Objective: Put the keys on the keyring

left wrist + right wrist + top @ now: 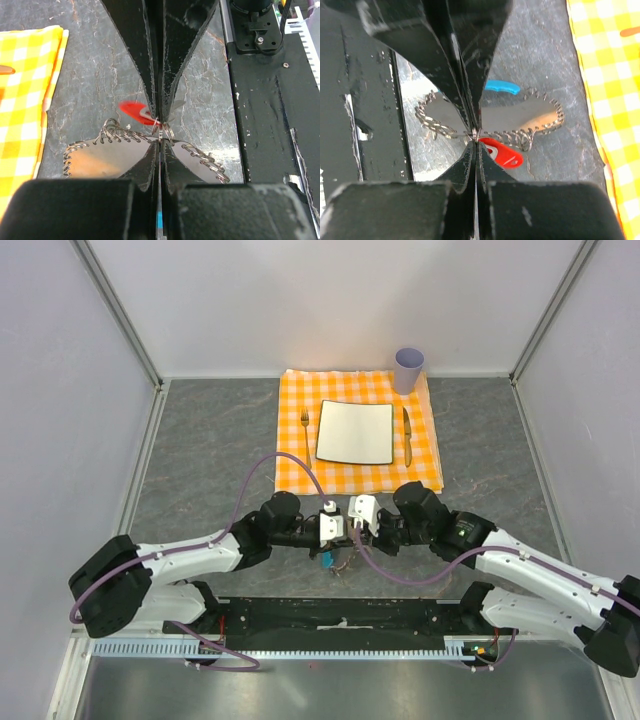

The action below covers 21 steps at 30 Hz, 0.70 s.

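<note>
here, beside the checkered cloth (300,475), the silvery chain-link keyring (540,120) hangs looped above veined grey table (200,440). right gripper (476,142) pinches the red key (502,152) by its thin blade; left gripper (160,145), tip-to-tip, is clenched, on what i cannot tell.

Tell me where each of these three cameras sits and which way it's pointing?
Top external: fixed above and behind the arms, looking down; both arms show, left gripper and right gripper meeting near the checked cloth.
Left wrist: on the left arm, looking along its shut fingers at the keyring and red key.
Right wrist: on the right arm, looking along its shut fingers from the opposite side.
Shared: both wrist views show the keyring, red key and the other gripper's fingers.
</note>
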Available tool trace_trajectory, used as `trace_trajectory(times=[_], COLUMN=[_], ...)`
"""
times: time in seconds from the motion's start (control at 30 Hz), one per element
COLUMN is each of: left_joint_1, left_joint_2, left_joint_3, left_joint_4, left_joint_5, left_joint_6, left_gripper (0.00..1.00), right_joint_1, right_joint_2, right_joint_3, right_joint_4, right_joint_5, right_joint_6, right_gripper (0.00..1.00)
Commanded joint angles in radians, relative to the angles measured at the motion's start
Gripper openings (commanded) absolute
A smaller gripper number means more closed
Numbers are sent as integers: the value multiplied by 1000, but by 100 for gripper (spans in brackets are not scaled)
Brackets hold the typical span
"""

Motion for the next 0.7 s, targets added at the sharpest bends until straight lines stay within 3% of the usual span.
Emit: trace_trajectory(times=[0.0,0.27,0.67], left_joint_1=[-6,-7,-3], left_joint_2=[13,-9,-58], left_joint_3=[56,47,15], left_joint_4=[44,53,34], left_joint_5=[-18,-47,-104], left_joint_6=[-5,-11,32], left_gripper=[2,2,2], right_joint_1=[11,10,11], right_joint_2=[-19,-8,-33], right_joint_3=[32,29,59], right_joint_4=[85,80,-56], right_joint_5=[-71,-55,158], right_joint_6=[-4,-1,-42], right_gripper=[0,0,0])
